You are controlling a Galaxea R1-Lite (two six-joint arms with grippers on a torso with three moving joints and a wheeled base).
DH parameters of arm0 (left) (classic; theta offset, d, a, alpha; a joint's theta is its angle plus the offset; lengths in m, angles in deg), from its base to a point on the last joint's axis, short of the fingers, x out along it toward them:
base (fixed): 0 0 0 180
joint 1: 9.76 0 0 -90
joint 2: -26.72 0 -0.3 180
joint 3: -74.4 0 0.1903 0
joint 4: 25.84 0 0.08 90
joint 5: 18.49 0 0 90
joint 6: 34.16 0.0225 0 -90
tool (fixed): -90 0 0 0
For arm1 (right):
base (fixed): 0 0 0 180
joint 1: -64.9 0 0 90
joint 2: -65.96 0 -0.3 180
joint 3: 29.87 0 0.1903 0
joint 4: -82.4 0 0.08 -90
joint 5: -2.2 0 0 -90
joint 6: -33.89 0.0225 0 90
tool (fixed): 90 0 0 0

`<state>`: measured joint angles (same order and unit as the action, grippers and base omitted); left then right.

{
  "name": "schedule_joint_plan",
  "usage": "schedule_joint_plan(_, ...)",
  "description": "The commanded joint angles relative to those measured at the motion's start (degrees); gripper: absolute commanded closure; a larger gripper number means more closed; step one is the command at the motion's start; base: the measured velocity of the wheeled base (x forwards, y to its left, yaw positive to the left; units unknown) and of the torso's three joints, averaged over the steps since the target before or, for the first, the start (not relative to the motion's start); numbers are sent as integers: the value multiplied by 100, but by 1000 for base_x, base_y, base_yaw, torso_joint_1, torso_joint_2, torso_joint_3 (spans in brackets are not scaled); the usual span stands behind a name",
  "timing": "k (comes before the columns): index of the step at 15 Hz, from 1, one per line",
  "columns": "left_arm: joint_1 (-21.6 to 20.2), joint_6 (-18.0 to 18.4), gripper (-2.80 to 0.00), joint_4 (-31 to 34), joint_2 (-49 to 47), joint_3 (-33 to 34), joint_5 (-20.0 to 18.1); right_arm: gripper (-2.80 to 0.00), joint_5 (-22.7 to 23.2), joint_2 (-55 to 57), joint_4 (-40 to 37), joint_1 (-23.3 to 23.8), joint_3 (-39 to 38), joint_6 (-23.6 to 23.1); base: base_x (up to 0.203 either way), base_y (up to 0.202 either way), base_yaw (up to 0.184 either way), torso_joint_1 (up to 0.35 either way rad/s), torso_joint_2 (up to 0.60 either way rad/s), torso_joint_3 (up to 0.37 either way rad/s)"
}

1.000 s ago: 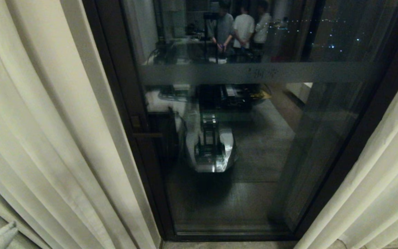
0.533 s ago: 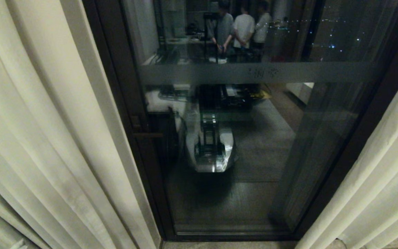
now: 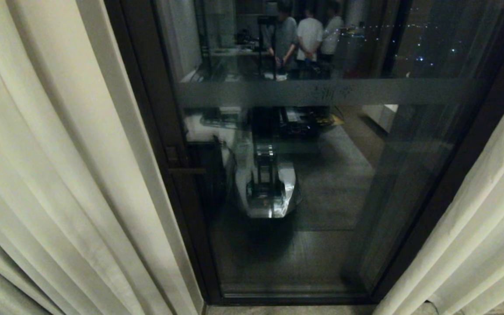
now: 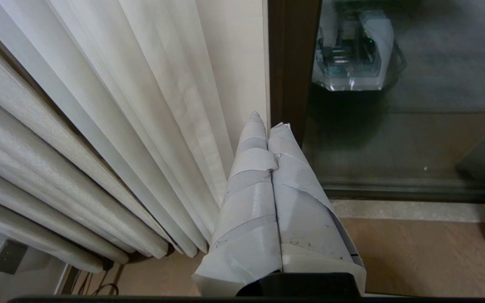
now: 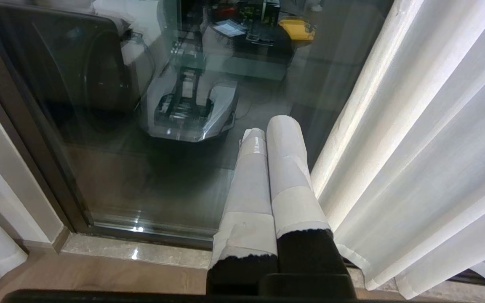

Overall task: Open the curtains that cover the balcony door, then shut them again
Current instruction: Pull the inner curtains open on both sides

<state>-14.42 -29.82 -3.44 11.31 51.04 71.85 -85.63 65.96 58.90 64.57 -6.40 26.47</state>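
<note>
The curtains hang parted: a left cream panel (image 3: 59, 166) and a right cream panel (image 3: 479, 227) frame the bare balcony door (image 3: 322, 183), whose dark glass carries a frosted band (image 3: 322, 92). Neither arm shows in the head view. In the left wrist view my left gripper (image 4: 267, 120) is shut with nothing in it, its taped fingers pressed together just beside the left panel's inner edge (image 4: 242, 75) and the dark door frame (image 4: 293, 63). In the right wrist view my right gripper (image 5: 274, 126) is shut and empty, next to the right panel (image 5: 415, 147), low before the glass.
The glass reflects my own base (image 3: 269, 192) and three people (image 3: 306, 37) standing behind me. A pale stone sill (image 5: 141, 252) runs under the door, with wooden floor (image 4: 415, 252) before it. A wall socket (image 4: 9, 256) and cable sit behind the left panel's foot.
My left gripper, seen at the lower left corner of the head view a second ago, has dropped out of that view. The curtains and door look the same.
</note>
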Motion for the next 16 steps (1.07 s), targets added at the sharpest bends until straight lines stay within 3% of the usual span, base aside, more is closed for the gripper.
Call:
schedule_joint_plan(1,0,-4,0,-17,-24,0,1,0,3,9,-4,-2,-1,-6,0,0,0,0,0,0)
schedule_joint_plan(3,83,-4,0,-128,-34,0,20,0,3,9,-3,-2,-1,-6,0,0,0,0,0,0)
schedule_joint_plan(5,651,-12,0,-412,-45,0,55,0,3,9,-1,-2,-1,-6,0,0,0,0,0,0)
schedule_joint_plan(6,747,2,0,-365,105,0,35,0,3,9,-4,-2,-1,-6,0,0,0,0,0,0)
schedule_joint_plan(11,465,-3,0,79,1445,0,-92,0,3,9,-4,-2,-1,-6,0,0,0,0,0,0)
schedule_joint_plan(16,466,-4,0,97,1541,0,-95,0,3,9,5,-2,-1,-6,0,0,0,0,0,0)
